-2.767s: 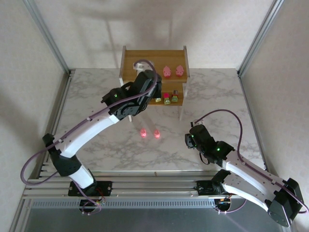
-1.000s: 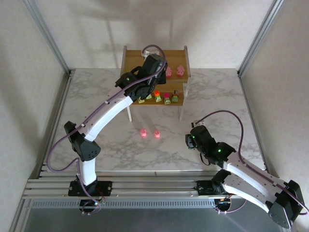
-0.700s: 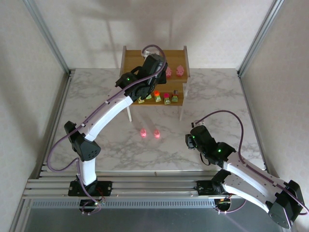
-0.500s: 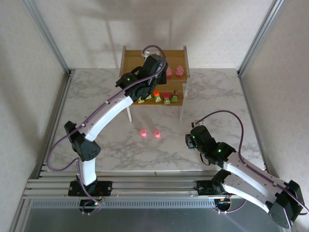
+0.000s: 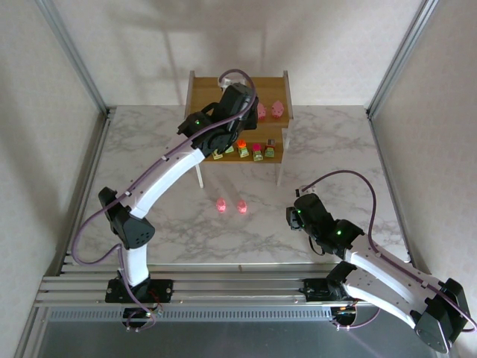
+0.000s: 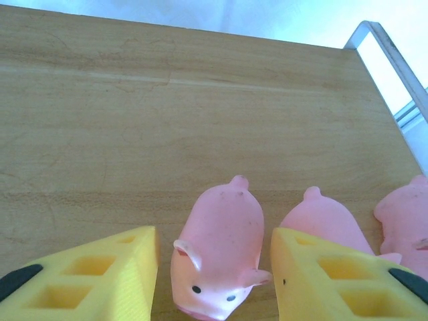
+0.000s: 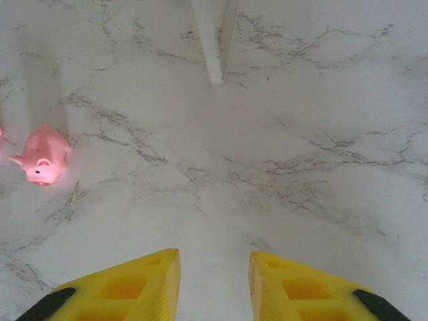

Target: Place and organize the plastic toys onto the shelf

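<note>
1. We are placing: our left gripper [image 6: 214,242] straddles a pink pig [image 6: 221,251] on the shelf [image 6: 167,100] top, jaws parted, pig released.
2. Our right gripper [image 7: 214,262] hangs slack and empty over the table [image 7: 314,134].
3. Next, we judge: lift clear without nudging, then fetch the two pigs [image 5: 221,203] below.

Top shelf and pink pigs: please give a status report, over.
Left fingers open, either side of a pink pig on the top shelf. Right fingers open, empty, above table. Two pigs wait on table. Neighbour pig close beside.

pig [image 6: 221,247]: pink | shelf [image 6: 167,120]: light-brown wood | table [image 7: 301,134]: white, grey-veined marble
</note>
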Available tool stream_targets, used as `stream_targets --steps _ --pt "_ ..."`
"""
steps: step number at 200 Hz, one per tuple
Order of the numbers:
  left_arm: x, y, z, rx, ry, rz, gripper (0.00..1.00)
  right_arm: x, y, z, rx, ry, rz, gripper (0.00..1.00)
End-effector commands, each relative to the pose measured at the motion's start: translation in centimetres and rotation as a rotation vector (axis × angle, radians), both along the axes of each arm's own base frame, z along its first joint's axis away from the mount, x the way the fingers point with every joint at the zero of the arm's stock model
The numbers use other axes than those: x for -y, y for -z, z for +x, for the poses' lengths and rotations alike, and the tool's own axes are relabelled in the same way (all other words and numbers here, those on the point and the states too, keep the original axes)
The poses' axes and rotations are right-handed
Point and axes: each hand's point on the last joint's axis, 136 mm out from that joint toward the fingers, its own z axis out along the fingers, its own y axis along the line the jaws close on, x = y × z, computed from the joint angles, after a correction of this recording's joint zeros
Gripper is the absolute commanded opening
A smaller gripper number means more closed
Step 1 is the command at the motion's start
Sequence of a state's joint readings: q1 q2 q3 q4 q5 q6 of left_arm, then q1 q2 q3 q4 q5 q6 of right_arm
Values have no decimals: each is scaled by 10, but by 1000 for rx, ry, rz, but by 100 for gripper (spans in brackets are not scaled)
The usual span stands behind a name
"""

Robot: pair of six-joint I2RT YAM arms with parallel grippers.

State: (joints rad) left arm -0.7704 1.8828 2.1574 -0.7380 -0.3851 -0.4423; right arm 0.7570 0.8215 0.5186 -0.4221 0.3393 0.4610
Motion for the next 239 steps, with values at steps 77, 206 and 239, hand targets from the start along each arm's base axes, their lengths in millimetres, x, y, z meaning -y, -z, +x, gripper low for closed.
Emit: stream_targets --steps 77,206,239 --pt "-14 -34 -13 51 -1 -66 49 5 -1 2 15 31 3 34" --pt "-80 -71 -77 284 -55 -105 59 -1 3 6 -1 14 -11 46" --pt "-103 -61 -96 324 -82 -93 62 -5 5 7 -17 -2 -20 48"
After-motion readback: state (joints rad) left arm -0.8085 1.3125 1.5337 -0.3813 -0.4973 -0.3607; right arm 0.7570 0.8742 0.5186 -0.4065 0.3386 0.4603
